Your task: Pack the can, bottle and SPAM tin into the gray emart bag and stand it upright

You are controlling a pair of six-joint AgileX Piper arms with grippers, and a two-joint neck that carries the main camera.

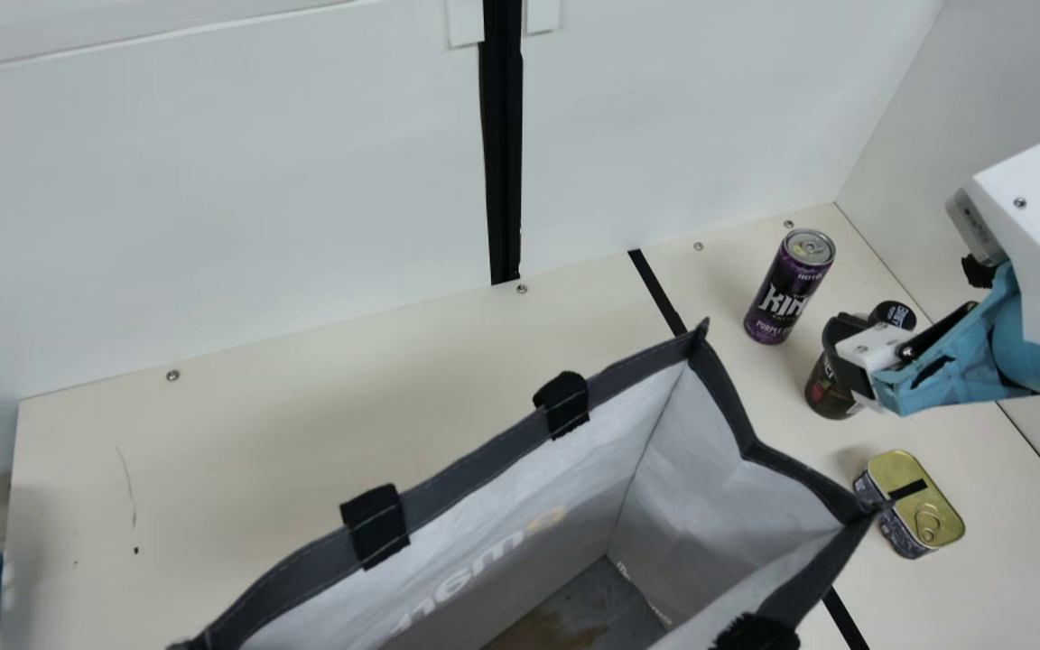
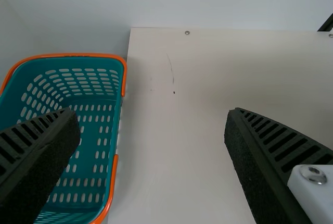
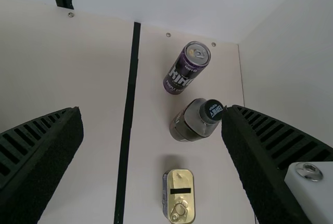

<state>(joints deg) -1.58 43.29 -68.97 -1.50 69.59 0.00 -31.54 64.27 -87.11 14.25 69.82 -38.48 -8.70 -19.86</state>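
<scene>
My right gripper (image 1: 877, 352) is above the table's right side, partly in front of the dark bottle (image 1: 827, 390) in the main view. In the right wrist view that gripper (image 3: 152, 112) is open and holds nothing; the bottle (image 3: 187, 125), upright purple can (image 3: 183, 73) and SPAM tin (image 3: 179, 195) stand apart on the table. The can (image 1: 784, 293) is farthest back, the gold-lidded tin (image 1: 922, 510) nearest. The gray bag (image 1: 719, 492) stands with its mouth wide; the part of its floor in view holds nothing. My left gripper (image 2: 150, 112) is open, with nothing between its fingers.
A teal basket with orange handles (image 2: 118, 130) is beside the table's left edge. White walls (image 1: 213, 181) border the back and right of the table. A black strip (image 3: 127, 109) runs between the bag's side and the three items. Black straps (image 1: 376, 524) are on the bag's rim.
</scene>
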